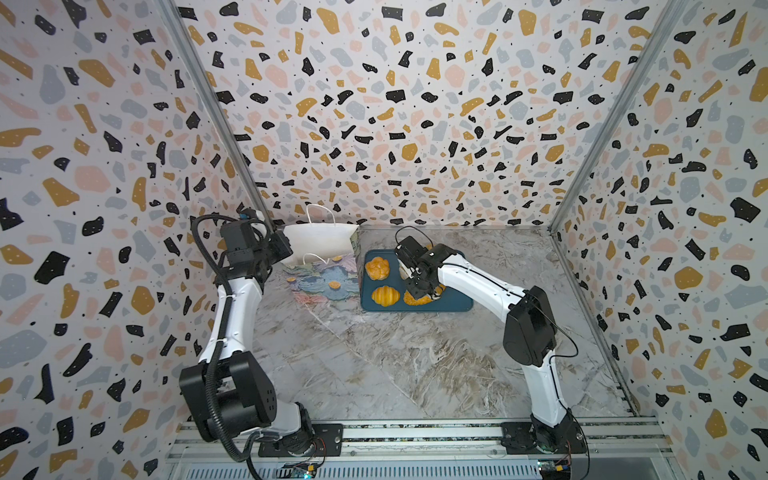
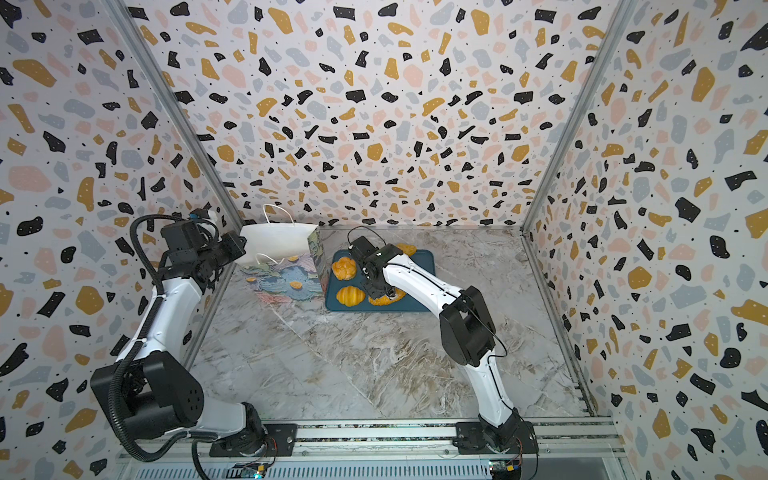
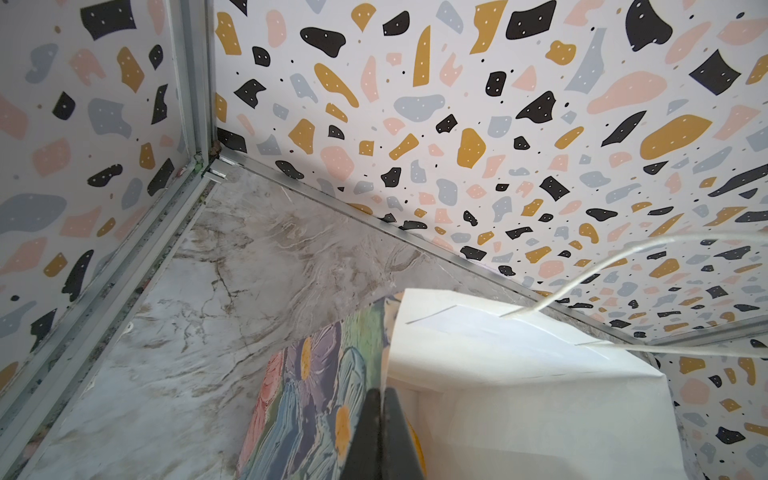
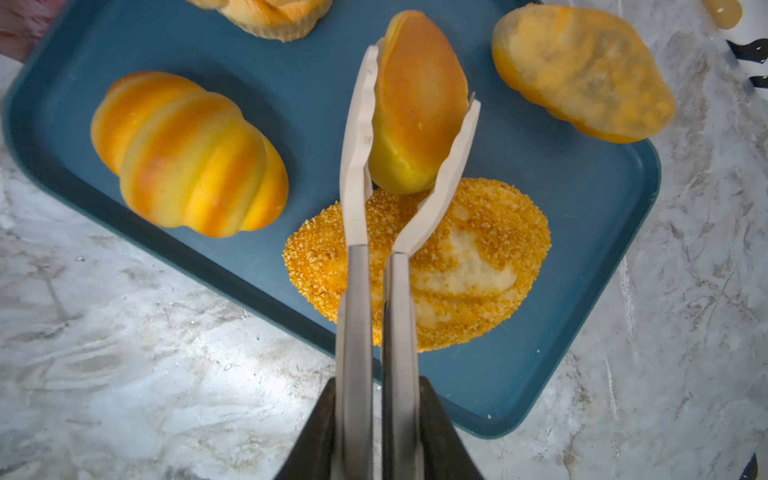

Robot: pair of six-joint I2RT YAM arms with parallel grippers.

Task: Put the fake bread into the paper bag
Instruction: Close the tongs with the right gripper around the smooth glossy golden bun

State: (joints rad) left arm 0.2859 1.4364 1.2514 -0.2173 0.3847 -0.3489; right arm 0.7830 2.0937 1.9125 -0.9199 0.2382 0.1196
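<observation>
The paper bag (image 1: 320, 241) stands open at the back left, white inside with painted flowers outside. My left gripper (image 3: 380, 392) is shut on the bag's side rim. My right gripper (image 4: 376, 386) is shut on the handles of metal tongs (image 4: 357, 166). The tongs pinch a smooth golden roll (image 4: 417, 108) of the fake bread above the dark blue tray (image 4: 582, 208). On the tray lie a ridged roll (image 4: 187, 153), a crumbed oval loaf (image 4: 478, 266), a knotted roll (image 1: 377, 268) and another roll (image 4: 582, 75) at the tray's corner, partly over its rim.
The tray (image 2: 419, 266) sits just right of the bag (image 2: 282, 245) on the marble tabletop. A white cord handle (image 3: 582, 278) arches over the bag's mouth. Patterned walls close in the back and both sides.
</observation>
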